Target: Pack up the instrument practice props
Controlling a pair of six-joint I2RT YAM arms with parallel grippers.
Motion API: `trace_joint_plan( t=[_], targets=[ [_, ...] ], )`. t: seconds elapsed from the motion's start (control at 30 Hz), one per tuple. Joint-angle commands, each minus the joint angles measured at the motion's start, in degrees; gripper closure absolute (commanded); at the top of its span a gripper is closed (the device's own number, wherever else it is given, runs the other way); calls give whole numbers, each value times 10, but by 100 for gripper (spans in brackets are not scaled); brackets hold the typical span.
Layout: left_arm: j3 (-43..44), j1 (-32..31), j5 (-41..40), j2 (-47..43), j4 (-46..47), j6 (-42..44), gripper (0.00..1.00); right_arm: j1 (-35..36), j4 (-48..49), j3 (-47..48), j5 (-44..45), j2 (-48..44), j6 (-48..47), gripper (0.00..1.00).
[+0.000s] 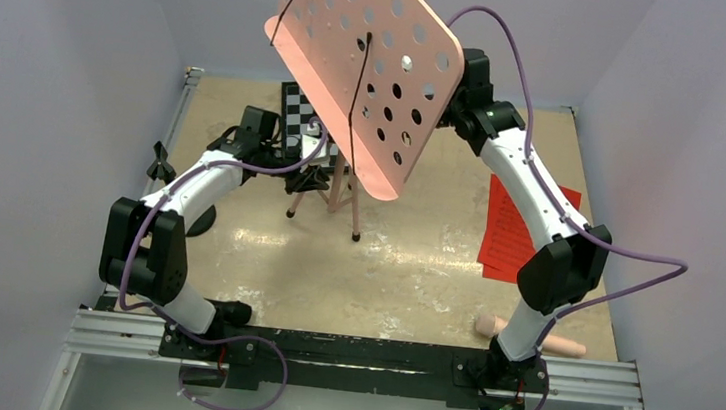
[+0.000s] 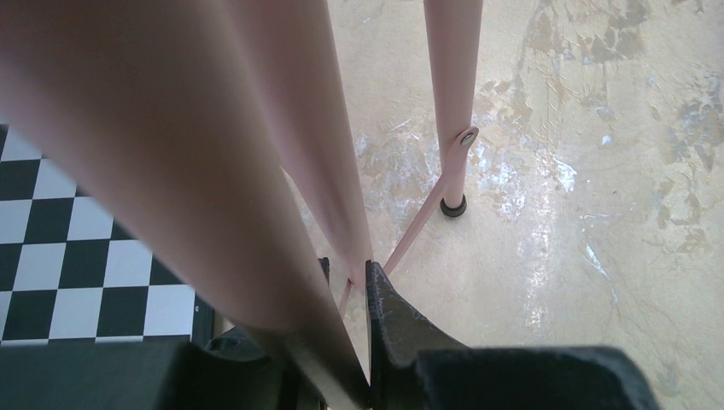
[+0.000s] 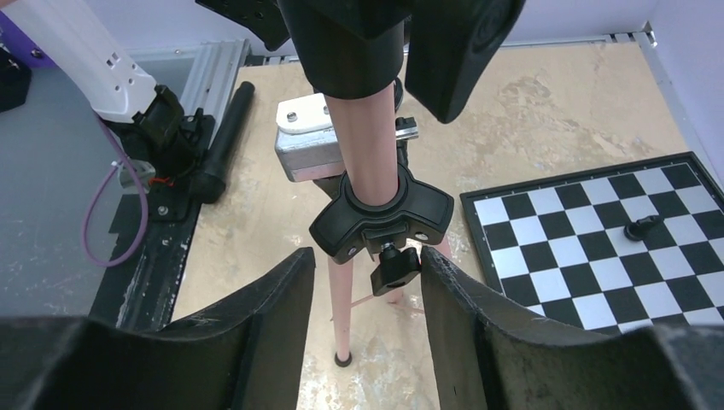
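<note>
The pink music stand stands at mid-table, its perforated desk (image 1: 363, 59) tilted high over its tripod legs (image 1: 351, 209). My left gripper (image 1: 313, 167) is shut on a pink leg (image 2: 341, 171) low on the stand; its right finger (image 2: 394, 318) presses that leg. My right gripper (image 3: 367, 256) is open behind the desk, its jaws either side of the black collar knob (image 3: 395, 266) on the pole (image 3: 369, 145). Red printed sheets (image 1: 512, 229) lie at the right. The peach tube (image 1: 490, 325) lies at the near right. The black round-base peg stand (image 1: 199, 219) stands at the left.
The black-and-white chessboard (image 1: 297, 113) lies behind the stand; it also shows in the right wrist view (image 3: 589, 231) with a black piece (image 3: 640, 227) on it. Purple cables loop from both arms. Grey walls close in the table on three sides.
</note>
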Motion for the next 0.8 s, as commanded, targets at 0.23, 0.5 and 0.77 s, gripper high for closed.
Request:
trace_joint_plan(
  t=[0.23, 0.5, 0.77],
  targets=[
    [-6, -1, -53, 41, -105, 14, 100, 11, -37, -62, -41, -77, -31, 55],
    [9, -1, -46, 55, -121, 17, 100, 29, -8, -64, -6, -73, -25, 58],
    [20, -1, -40, 65, -158, 31, 100, 46, -19, -82, 65, -75, -161, 76]
  ],
)
